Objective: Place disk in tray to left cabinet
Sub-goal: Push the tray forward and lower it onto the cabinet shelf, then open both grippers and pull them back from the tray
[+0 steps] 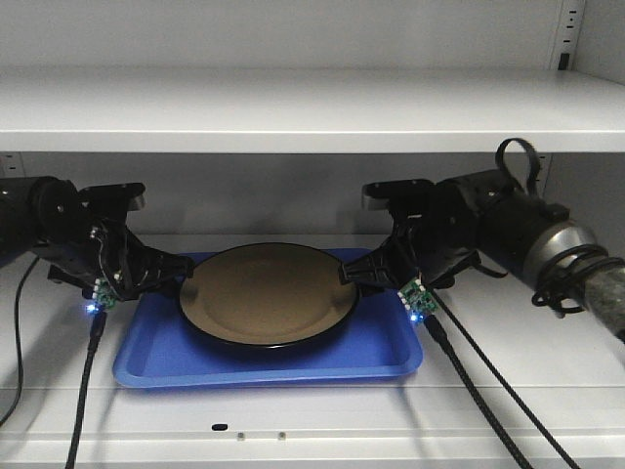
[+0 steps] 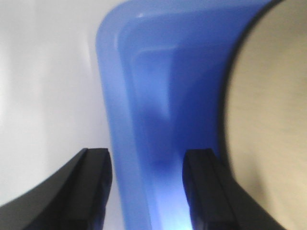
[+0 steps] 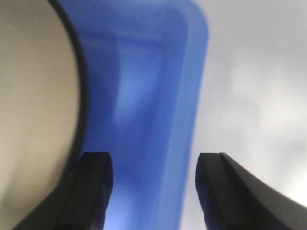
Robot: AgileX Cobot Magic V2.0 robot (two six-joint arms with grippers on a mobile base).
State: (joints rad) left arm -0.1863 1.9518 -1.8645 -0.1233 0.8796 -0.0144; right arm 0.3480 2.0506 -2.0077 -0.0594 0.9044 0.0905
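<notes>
The tan disk (image 1: 266, 293) with its black rim lies in the blue tray (image 1: 381, 344), which rests on a shelf of the white left cabinet (image 1: 293, 107). My left gripper (image 1: 174, 271) is at the tray's left end, and my right gripper (image 1: 357, 274) is at its right end. In the left wrist view the left gripper (image 2: 148, 187) is open, its jaws straddling the tray's rim (image 2: 115, 120), with the disk (image 2: 268, 120) just to the right. In the right wrist view the right gripper (image 3: 154, 187) is open astride the tray's rim (image 3: 192, 105), with the disk (image 3: 33, 96) to the left.
The upper shelf (image 1: 293, 122) hangs low over both arms. Black cables (image 1: 479, 391) trail from the wrists across the lower shelf (image 1: 527, 381) to its front edge. An upright with peg holes (image 1: 569, 29) stands at the back right.
</notes>
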